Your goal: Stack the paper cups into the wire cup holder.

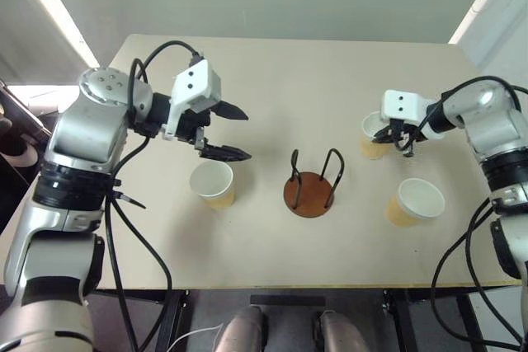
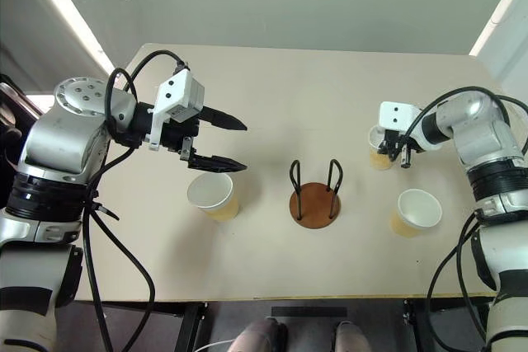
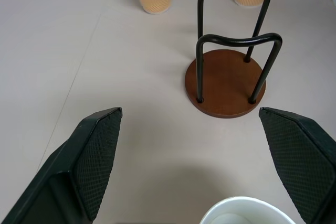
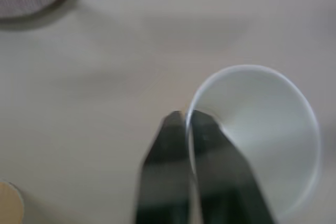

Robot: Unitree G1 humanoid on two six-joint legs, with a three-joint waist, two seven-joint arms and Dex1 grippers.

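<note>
The wire cup holder, a brown disc with black wire loops, stands at the table's middle. Three paper cups stand upright around it. One paper cup is to its left, and my left gripper hovers open just above and behind that cup. Its fingers point toward the holder. At the far right, my right gripper is shut on the rim of a second paper cup, one finger inside and one outside. A third paper cup sits nearer the front edge on the right.
The beige table is bare behind the holder. Its front edge runs close to the near cups. Black cables hang from both arms.
</note>
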